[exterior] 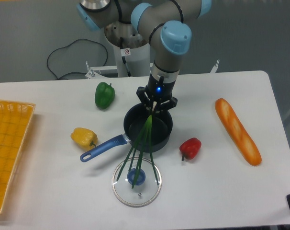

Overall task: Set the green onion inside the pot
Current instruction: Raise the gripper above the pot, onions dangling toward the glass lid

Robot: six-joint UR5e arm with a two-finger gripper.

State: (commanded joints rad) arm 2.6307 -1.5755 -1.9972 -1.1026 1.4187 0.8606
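The pot [135, 128] is a small dark saucepan with a blue handle [103, 147] pointing front-left, at the table's middle. My gripper [153, 108] hangs over the pot's far rim, shut on the pale root end of the green onion [144, 139]. The onion's dark green stalks slope down across the pot's inside and over its near rim. Their tips fan out above the glass lid [136, 183] in front of the pot.
A green bell pepper [104, 95] lies behind-left of the pot, a yellow pepper [84, 137] to its left, a red pepper [190, 147] to its right. A baguette [238, 130] lies at the right. A yellow basket [8, 153] occupies the left edge.
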